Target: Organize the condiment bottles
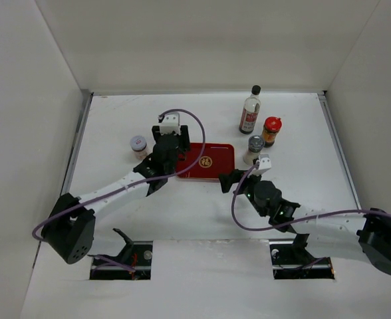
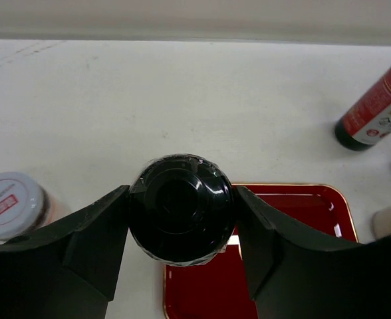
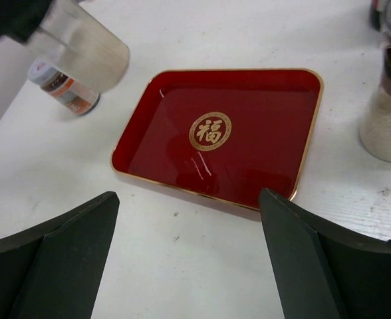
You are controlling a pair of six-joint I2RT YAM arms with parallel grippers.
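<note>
My left gripper (image 1: 169,143) is shut on the short black-capped bottle (image 2: 181,209) and holds it upright over the left edge of the red tray (image 1: 212,174). The bottle's clear body shows in the right wrist view (image 3: 82,50). The white-lidded jar (image 1: 139,147) stands just left of it. The tall black-capped bottle with a red label (image 1: 250,109), the red-capped orange jar (image 1: 271,131) and the grey-capped pale shaker (image 1: 255,149) stand right of the tray. My right gripper (image 1: 227,179) is open and empty, above the table at the tray's near right corner.
The tray (image 3: 162,126) has a gold emblem and holds nothing. White walls enclose the table on the left, back and right. The shaker (image 3: 388,113) stands close to the tray's right rim. The white-lidded jar (image 2: 12,203) is beside my left finger.
</note>
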